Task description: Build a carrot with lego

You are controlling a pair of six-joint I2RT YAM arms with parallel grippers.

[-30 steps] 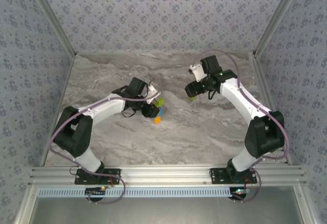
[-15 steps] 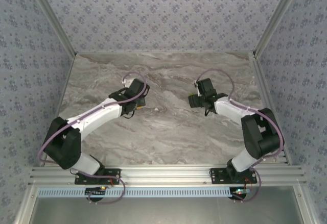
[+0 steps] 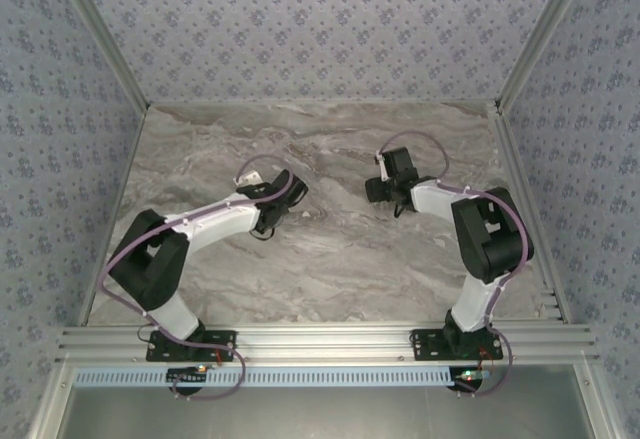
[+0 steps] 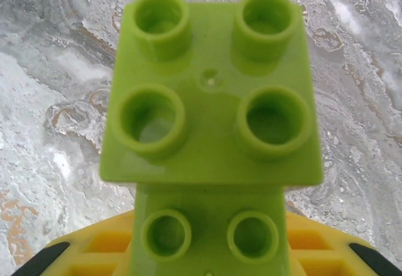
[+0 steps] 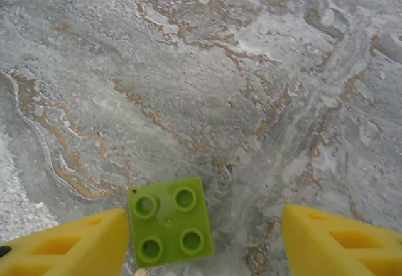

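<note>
We see the left gripper (image 4: pixel 210 257) clenched on the carrot (image 4: pixel 210 93). Its yellow fingers (image 4: pixel 94 254) sit tight on both sides of one lime-green brick. A second lime-green brick is stuck on that one and pokes out past the fingers, with its four bumps facing us. The rest of the carrot is hidden from us. The carrot is up off the grey worktop (image 3: pixel 200 149), which we see behind it.

The right gripper (image 5: pixel 206 216) is spread wide and holds nothing. A loose lime-green lego brick (image 5: pixel 169 221) lies flat on the worktop between its fingers, bumps up. It is just beside the finger on the picture's left and well apart from the other finger.

From above, we see both grippers low near the middle of the worktop, pointing toward each other with a gap between them.
</note>
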